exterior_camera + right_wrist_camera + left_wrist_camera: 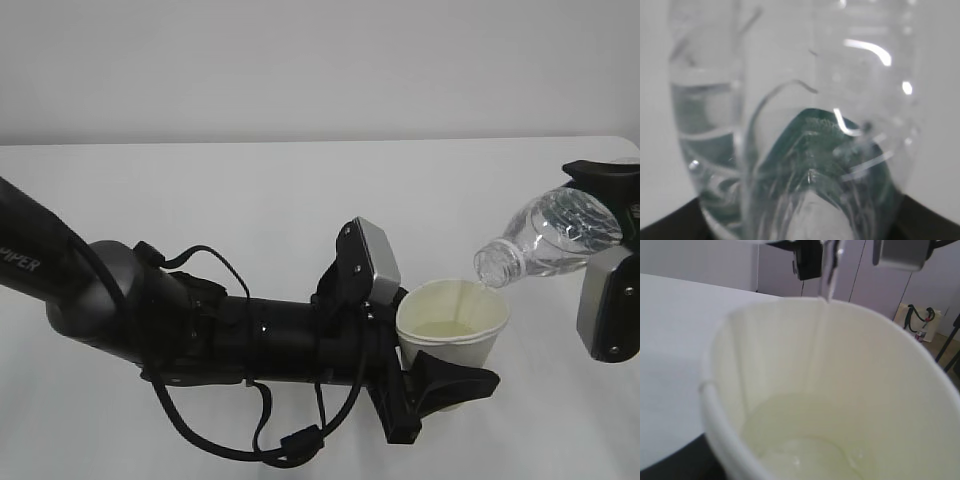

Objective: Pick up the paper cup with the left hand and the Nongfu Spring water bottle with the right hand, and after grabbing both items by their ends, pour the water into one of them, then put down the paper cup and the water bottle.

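The pouring step was in progress. The left pincer point(440, 385) was pinching the paper cup point(452, 325) near its bottom, with its jaws on both sides of the cup wall, and it held the cup upright above the desk point(250, 200). The right pincer point(612, 250) was closed on the rear end of the Nongfu Spring water bottle point(548, 235), which lay tilted with its open neck pointing down to the far rim of the cup. The neck was just above that rim, on the side away from the left pincer.

In the left wrist view, a thin stream of the water point(817, 335) ran down into the cup, and a shallow pool already covered the bottom. In the right wrist view, some liquid was present inside the bottle, so I judged that the pour was not finished.

Both picks seemed done, and the pour was partly done. What was left, in my judgement: to bring the bottle upright, then to set the cup and the bottle down on the desk and release both.
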Controlling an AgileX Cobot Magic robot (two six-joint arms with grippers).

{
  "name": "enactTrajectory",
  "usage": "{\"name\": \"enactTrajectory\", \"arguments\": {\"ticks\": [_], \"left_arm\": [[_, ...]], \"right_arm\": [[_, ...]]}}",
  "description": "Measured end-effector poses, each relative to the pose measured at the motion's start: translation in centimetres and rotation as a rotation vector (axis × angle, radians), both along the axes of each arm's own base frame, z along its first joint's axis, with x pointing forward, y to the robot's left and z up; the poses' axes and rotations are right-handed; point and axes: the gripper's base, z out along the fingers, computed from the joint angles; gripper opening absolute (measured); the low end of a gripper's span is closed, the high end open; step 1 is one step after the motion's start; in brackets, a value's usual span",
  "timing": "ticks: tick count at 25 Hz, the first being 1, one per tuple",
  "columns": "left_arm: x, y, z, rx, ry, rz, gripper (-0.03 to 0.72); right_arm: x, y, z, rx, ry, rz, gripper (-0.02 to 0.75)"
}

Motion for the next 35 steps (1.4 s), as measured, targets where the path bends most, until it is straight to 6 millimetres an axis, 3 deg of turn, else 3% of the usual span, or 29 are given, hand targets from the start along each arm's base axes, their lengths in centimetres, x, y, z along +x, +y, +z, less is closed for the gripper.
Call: {"name": "enactTrajectory", "arguments": {"ticks": [35], "left_arm": [[0.00, 0.00, 0.00, 0.000, 0.000, 0.000, 0.440]], "right_arm": [[-0.02, 0.05, 0.00, -0.017, -0.006, 0.009, 0.427]]}}
